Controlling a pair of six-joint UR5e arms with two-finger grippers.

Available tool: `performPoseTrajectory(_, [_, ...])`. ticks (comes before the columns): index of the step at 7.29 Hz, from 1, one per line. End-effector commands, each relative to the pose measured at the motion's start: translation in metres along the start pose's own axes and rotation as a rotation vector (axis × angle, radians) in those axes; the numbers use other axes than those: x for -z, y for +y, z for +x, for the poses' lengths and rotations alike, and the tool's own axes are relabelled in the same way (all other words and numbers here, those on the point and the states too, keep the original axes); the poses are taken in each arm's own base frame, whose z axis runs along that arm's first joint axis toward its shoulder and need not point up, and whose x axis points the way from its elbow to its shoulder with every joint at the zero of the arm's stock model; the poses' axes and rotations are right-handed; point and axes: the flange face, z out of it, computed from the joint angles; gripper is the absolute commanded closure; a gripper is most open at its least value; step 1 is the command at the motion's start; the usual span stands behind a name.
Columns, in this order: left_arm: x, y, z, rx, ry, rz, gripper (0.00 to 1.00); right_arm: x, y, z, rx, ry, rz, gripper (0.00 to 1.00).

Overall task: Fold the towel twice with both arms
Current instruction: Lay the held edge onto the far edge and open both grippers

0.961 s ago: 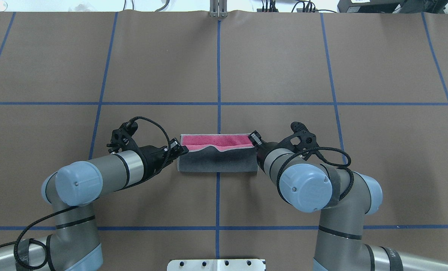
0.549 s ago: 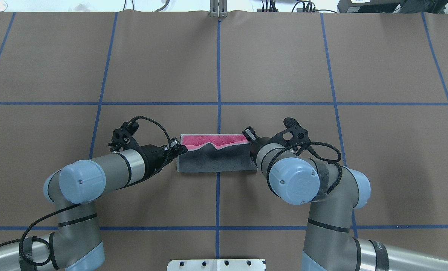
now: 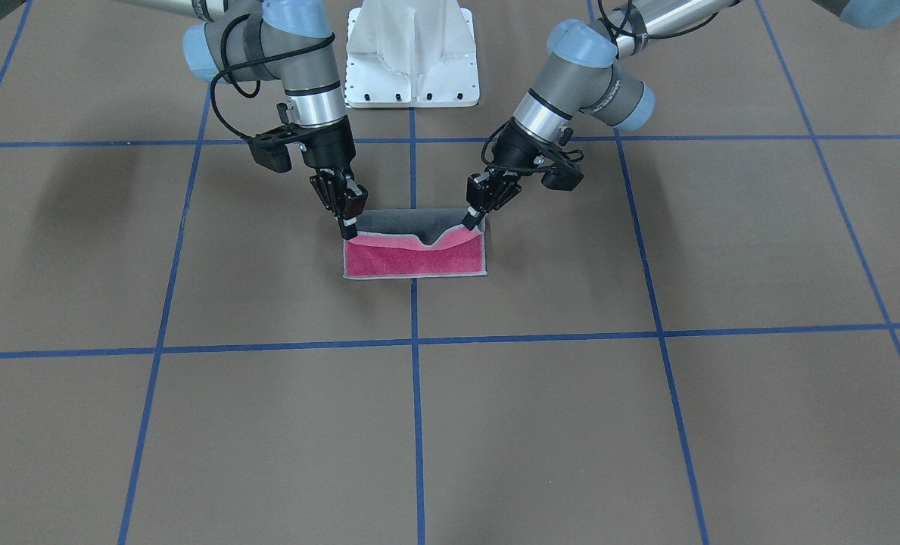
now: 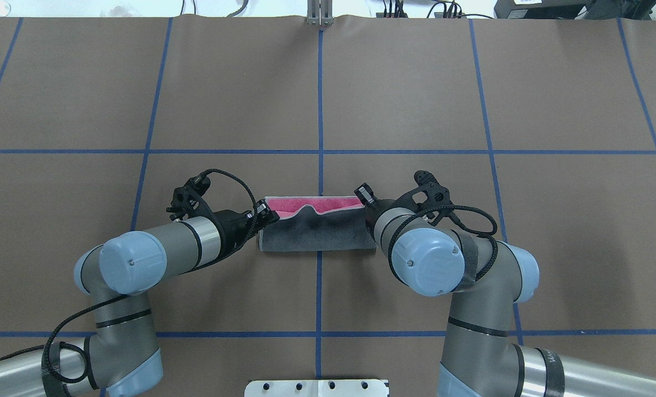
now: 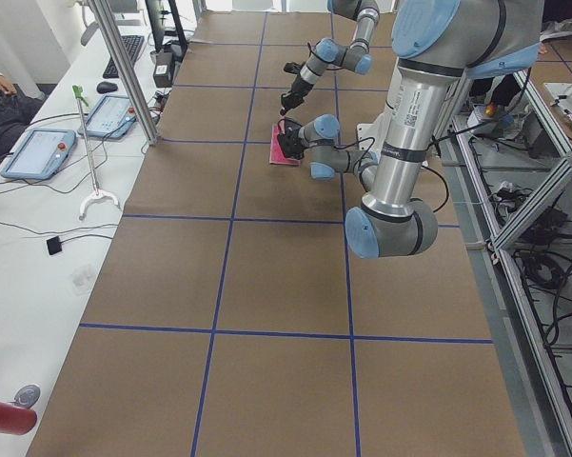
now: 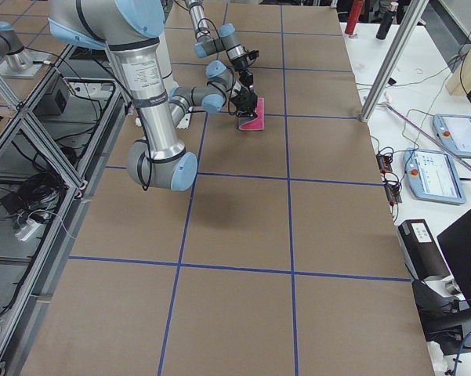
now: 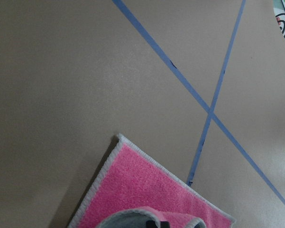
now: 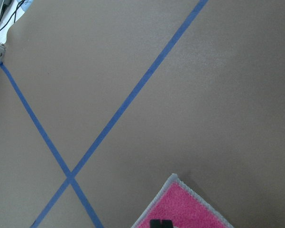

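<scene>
Towel [image 4: 316, 237] half-folded, grey flap's corners pinched in my left gripper [image 3: 468, 220] and right gripper [image 3: 348, 225], both nearly cut off in wrist views, pink strip showing beyond them

Brown table [image 4: 416, 82], blue tape grid [image 4: 320, 110], part-folded towel [image 4: 316, 236] near centre.
</scene>
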Motion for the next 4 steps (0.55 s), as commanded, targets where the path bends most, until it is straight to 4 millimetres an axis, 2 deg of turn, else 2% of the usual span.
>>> performPoseTrajectory(1, [-0.0013, -0.0045, 0.0004, 0.001, 0.0, 0.007, 1.0, -0.0029, -0.004, -0.0009, -0.003, 0.0, 0.006, 1.0])
performPoseTrajectory(4, [-0.0076, -0.0104, -0.0059, -0.002, -0.015, 0.02, 1.0, -0.0103, -0.0094, -0.0012, 0.005, 0.008, 0.021, 1.0])
